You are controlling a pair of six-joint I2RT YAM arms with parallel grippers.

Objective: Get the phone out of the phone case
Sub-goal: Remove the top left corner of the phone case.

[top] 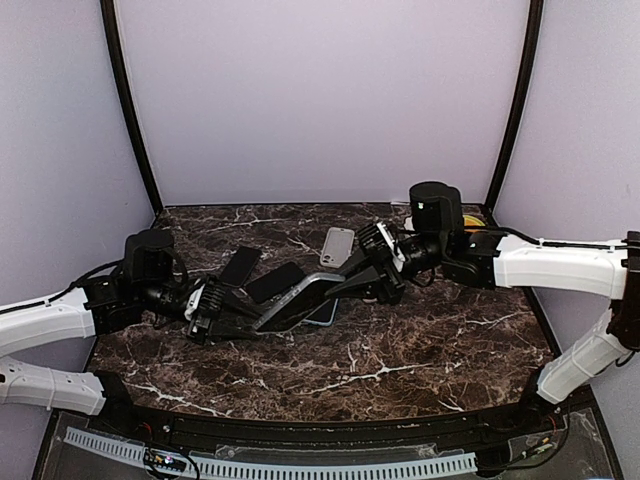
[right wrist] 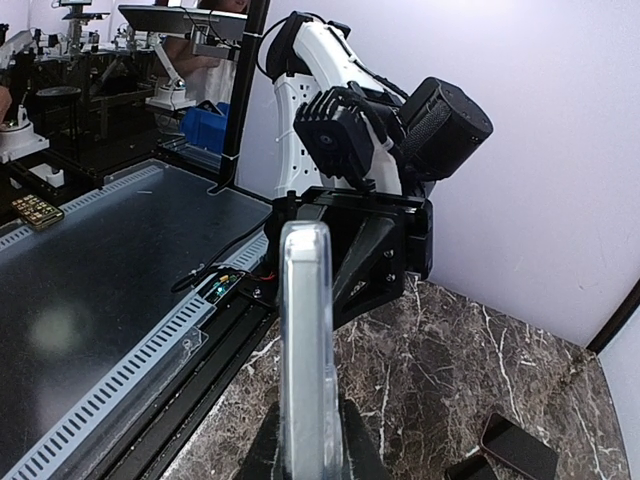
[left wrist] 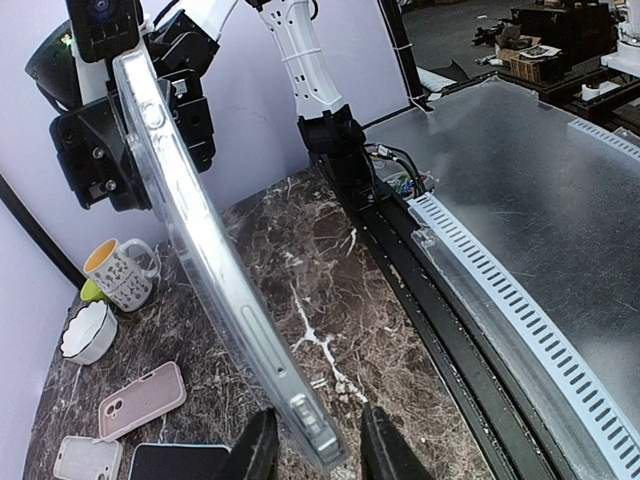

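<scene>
The phone in its clear phone case [top: 300,300] hangs above the marble table between my two arms. In the left wrist view the cased phone [left wrist: 200,240] runs edge-on from top left down to my left gripper [left wrist: 318,440]. Its dark fingers [left wrist: 255,450] stand either side of the lower corner, and a gap shows on the right side. In the right wrist view the phone case [right wrist: 305,320] stands upright, with my right gripper [right wrist: 312,445] shut on its near end. From above, the left gripper [top: 225,308] and the right gripper [top: 372,280] sit at the phone's opposite ends.
A pale case [top: 338,245] and two black phones [top: 240,265] [top: 275,282] lie behind the held phone. The left wrist view shows a mug [left wrist: 120,272], a white bowl [left wrist: 88,330], a pink case [left wrist: 142,400] and a clear case [left wrist: 88,460]. A black rail [top: 320,425] borders the near edge.
</scene>
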